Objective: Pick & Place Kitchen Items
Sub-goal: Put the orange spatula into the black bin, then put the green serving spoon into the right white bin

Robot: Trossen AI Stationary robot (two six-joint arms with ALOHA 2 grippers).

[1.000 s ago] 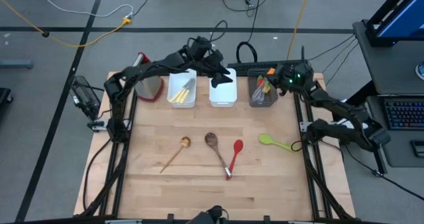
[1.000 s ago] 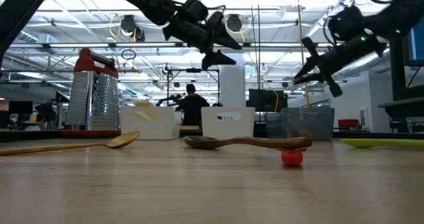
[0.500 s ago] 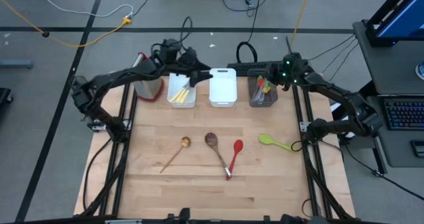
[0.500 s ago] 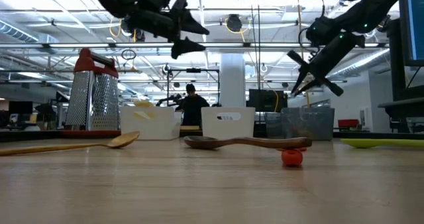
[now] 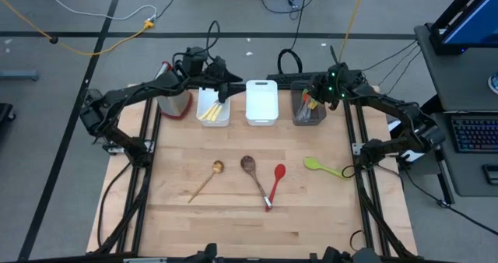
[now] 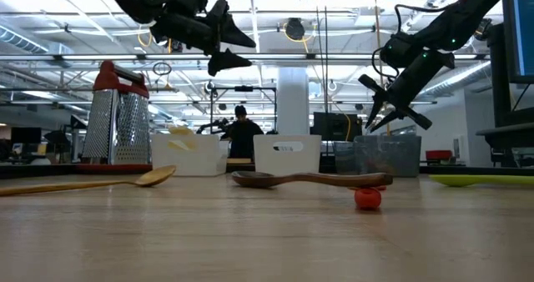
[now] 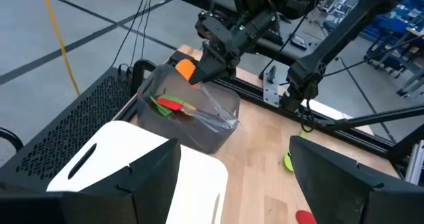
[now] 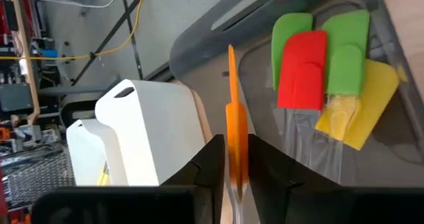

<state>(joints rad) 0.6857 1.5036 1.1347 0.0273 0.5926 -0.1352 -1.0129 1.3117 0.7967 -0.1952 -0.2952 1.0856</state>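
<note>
Orange spatula brought over the grey bin, grip starting to loosen

The right gripper (image 8: 230, 177) has been lowered over the grey bin (image 5: 309, 113); the orange spatula (image 8: 233, 128) is still pinched between barely parted jaws, so release appears imminent. The left gripper (image 6: 232, 48), jaws wide and empty, has been withdrawn above the white bin (image 5: 213, 107). Four spoons (image 5: 257, 173) remain on the table (image 5: 233, 216).

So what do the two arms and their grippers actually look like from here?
Both arms are dark, slim and jointed, with black cables looped along them. The left gripper and right gripper have dark, flat, tapered fingers. A green light glows by the right wrist.
</note>
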